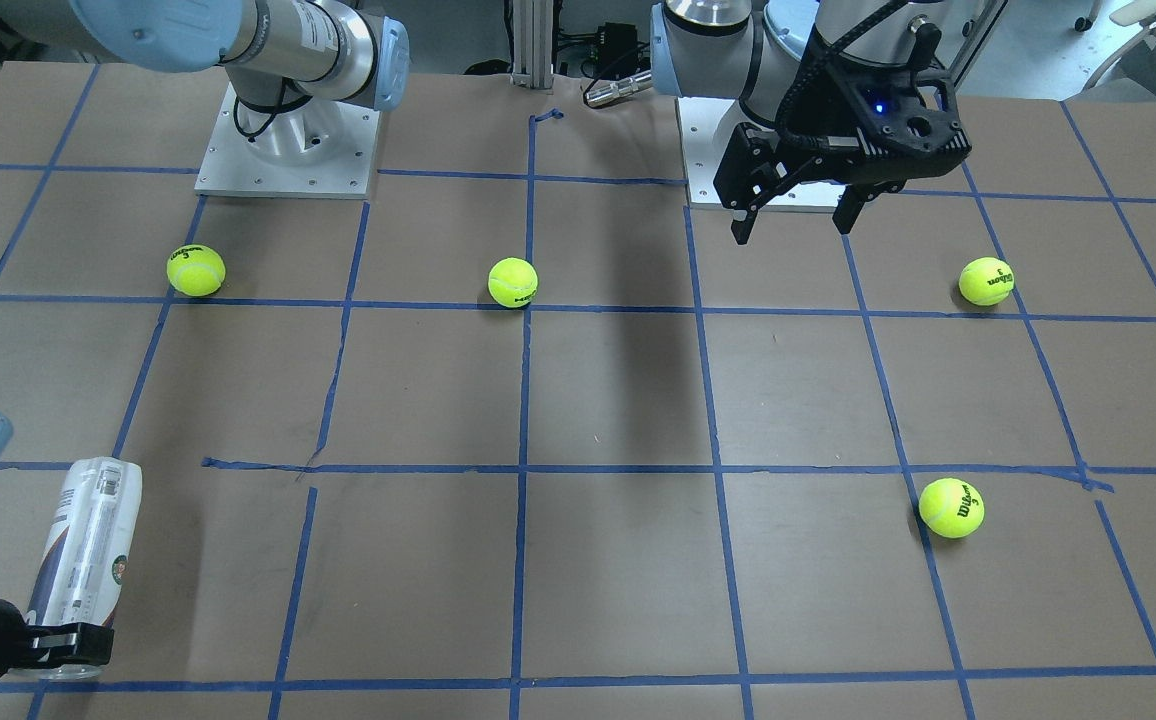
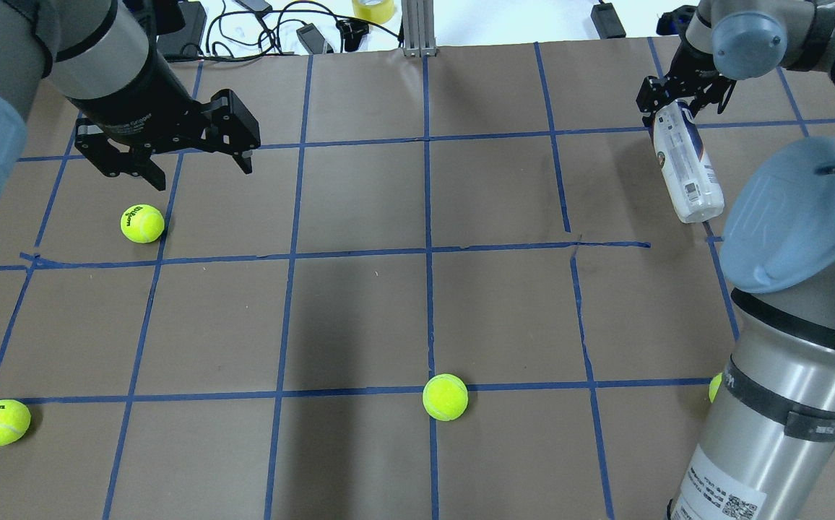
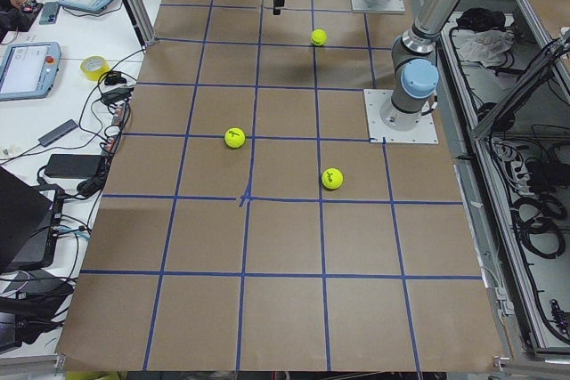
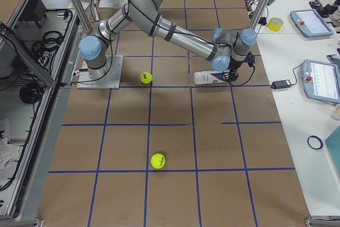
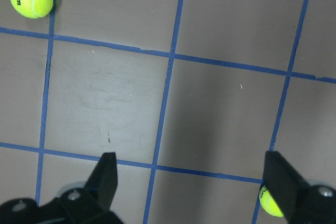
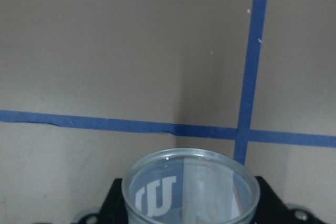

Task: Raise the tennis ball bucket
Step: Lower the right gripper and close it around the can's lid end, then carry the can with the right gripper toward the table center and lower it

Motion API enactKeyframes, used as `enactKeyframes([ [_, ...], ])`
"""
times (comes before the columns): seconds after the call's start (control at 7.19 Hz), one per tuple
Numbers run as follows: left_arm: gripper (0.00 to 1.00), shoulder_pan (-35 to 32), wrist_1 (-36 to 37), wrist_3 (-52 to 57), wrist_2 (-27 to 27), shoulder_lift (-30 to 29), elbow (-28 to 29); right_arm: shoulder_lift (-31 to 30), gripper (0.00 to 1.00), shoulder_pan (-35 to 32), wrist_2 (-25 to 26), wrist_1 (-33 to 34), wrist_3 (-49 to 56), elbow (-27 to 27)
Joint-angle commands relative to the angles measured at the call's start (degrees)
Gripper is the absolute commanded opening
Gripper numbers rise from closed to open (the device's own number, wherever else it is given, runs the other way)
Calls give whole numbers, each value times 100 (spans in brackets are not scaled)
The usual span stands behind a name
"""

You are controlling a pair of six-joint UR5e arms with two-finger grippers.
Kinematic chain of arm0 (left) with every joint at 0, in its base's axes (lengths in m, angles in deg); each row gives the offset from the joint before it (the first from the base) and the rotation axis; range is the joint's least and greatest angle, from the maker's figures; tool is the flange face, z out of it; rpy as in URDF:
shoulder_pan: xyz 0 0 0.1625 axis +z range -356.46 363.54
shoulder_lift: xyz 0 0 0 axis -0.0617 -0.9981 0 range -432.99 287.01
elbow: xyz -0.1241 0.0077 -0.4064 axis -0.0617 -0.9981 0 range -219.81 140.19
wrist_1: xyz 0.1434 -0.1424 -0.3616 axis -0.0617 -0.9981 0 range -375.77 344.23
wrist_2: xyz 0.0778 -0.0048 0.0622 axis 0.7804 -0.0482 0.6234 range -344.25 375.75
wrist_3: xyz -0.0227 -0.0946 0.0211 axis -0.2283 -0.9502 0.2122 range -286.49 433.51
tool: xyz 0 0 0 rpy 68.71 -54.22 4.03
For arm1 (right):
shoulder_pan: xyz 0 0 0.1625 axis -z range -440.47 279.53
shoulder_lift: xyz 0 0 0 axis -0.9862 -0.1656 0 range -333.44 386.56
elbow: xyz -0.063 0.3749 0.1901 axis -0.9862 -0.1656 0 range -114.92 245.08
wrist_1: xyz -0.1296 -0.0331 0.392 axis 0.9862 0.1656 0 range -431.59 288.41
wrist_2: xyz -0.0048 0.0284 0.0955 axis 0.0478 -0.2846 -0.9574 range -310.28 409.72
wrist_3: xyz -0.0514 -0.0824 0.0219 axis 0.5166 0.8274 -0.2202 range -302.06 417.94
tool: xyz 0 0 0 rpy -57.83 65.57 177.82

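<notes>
The tennis ball bucket (image 1: 83, 540) is a clear tube with a white-and-navy label, at the table's far side on my right. It also shows in the overhead view (image 2: 688, 170) and the exterior right view (image 4: 210, 78). My right gripper (image 1: 68, 640) (image 2: 685, 108) is shut on one end of it. The tube slants low over the table; I cannot tell whether its free end touches. The right wrist view looks along the tube (image 6: 190, 192). My left gripper (image 1: 795, 225) (image 2: 201, 173) (image 5: 191, 182) is open and empty, hanging above the table.
Several yellow-green tennis balls lie on the brown, blue-taped table: one (image 2: 142, 223) just below the left gripper, one (image 2: 1, 422) near left, one (image 2: 445, 396) near centre, one (image 2: 715, 386) half hidden by the right arm. Cables and a tape roll (image 2: 373, 9) lie beyond the far edge.
</notes>
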Motion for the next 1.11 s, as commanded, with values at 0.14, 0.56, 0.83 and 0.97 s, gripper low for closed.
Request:
enactKeyframes([
  [0.14, 100, 0, 0, 0, 0, 0, 0, -596, 33, -452, -580, -36, 2060, 28],
  [0.56, 100, 9, 0, 0, 0, 0, 0, -886, 25, -1750, -579, 34, 2741, 203],
  [0.83, 100, 9, 0, 0, 0, 0, 0, -1054, 25, -2587, -501, 165, 3067, 466],
  [0.97, 100, 9, 9, 0, 0, 0, 0, -1054, 25, -2773, -492, 184, 3696, 546],
])
